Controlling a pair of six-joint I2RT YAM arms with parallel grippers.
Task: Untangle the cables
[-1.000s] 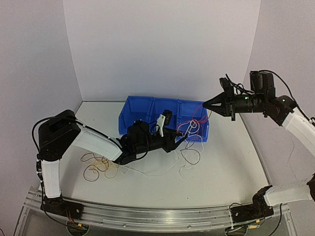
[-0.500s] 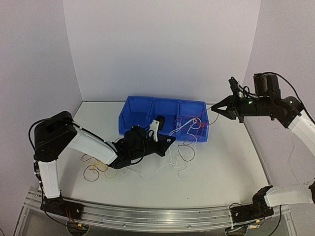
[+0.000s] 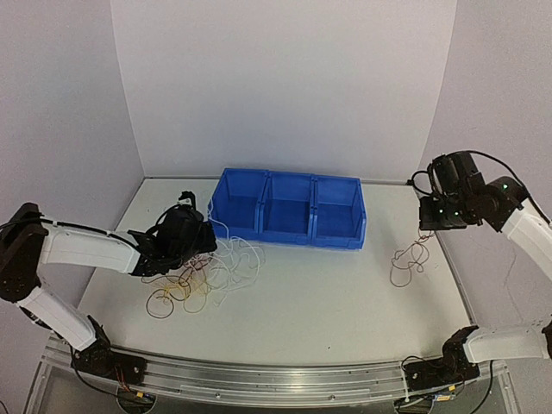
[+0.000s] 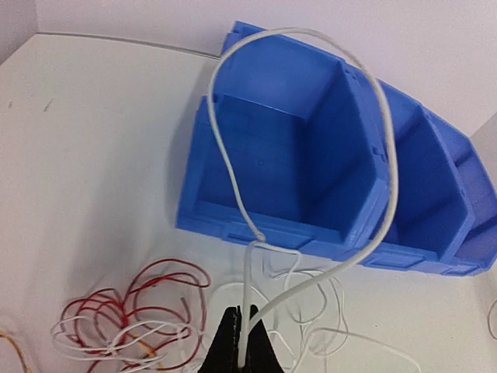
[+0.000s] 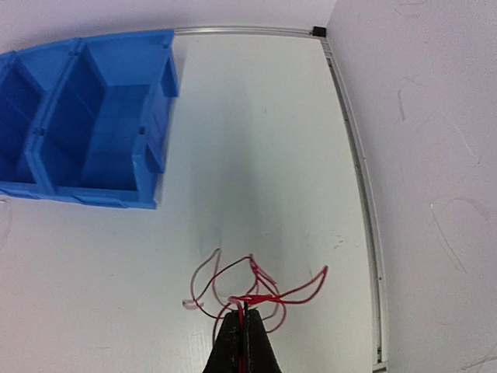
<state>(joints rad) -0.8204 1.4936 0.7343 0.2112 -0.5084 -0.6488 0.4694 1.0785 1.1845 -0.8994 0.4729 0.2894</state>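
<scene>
the left gripper (image 4: 241, 343) is clamped on a white cable (image 4: 287, 29) looping ahead of its fingers over the bin (image 4: 272, 159). the right gripper (image 5: 245, 330) pinches a red cable (image 5: 252, 298) curled just past its tips. both should draw apart slowly, watching for snags.

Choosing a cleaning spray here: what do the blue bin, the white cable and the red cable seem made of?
Blue bin: likely moulded plastic, uniform colour, slight sheen, thin ribbed walls. White cable: thin wire in smooth, plastic-looking insulation; it holds a springy loop. Red cable: similar wire, glossy red jacket, loose curls. Cores hidden.
</scene>
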